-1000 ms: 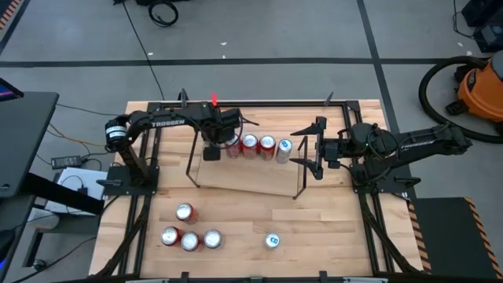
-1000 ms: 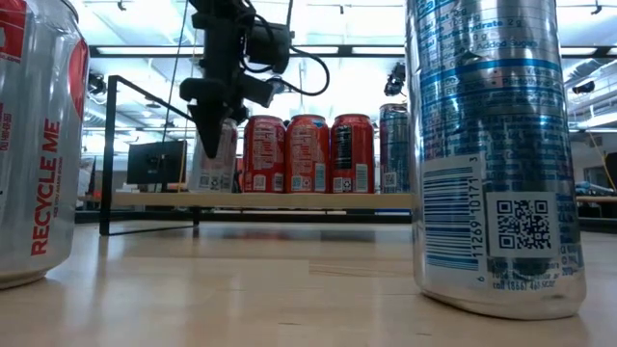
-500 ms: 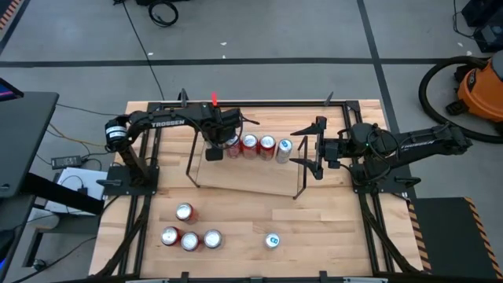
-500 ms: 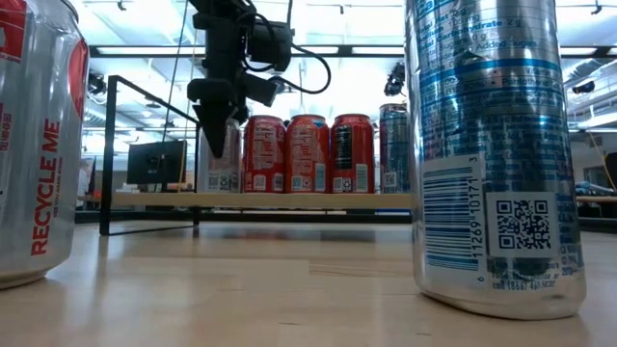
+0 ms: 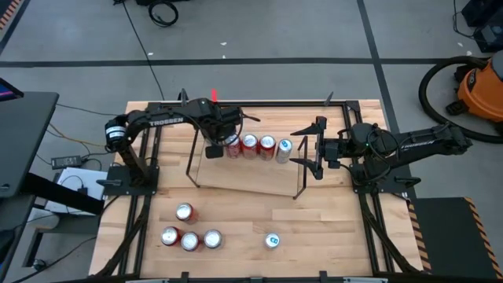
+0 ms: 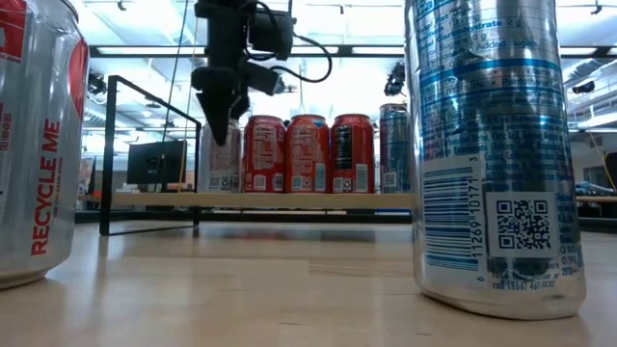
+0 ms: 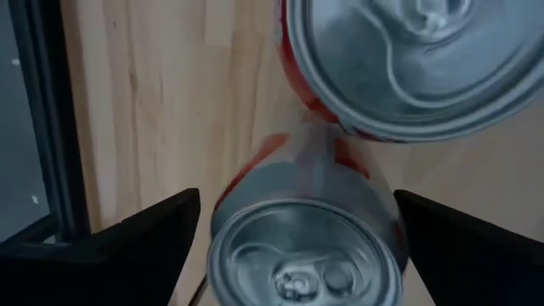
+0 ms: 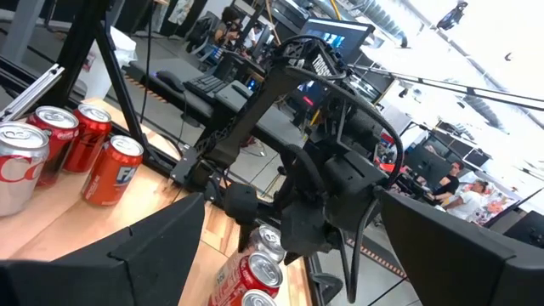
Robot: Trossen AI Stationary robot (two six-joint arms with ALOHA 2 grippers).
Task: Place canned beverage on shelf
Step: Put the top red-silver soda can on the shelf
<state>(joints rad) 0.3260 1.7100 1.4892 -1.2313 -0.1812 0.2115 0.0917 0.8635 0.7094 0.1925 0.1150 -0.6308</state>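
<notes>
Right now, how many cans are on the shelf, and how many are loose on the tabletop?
Cans on the shelf: 5
Loose cans on the tabletop: 5
Total: 10 cans

- One small light-wood board shelf with black wire end frames point(image 5: 251, 182).
- Five upright drink cans in a row on that shelf: one silver-and-red can point(image 6: 220, 166), three red cans point(image 6: 308, 154), one silver-and-blue can point(image 6: 393, 149).
- Five more cans standing on the tabletop in front of the shelf: four silver-topped cans point(image 5: 189, 241), one blue-topped can point(image 5: 273, 240).
- Two dark robot arms, the left arm point(image 5: 161, 122) and the right arm point(image 5: 424, 143), one at each short end of the shelf.
</notes>
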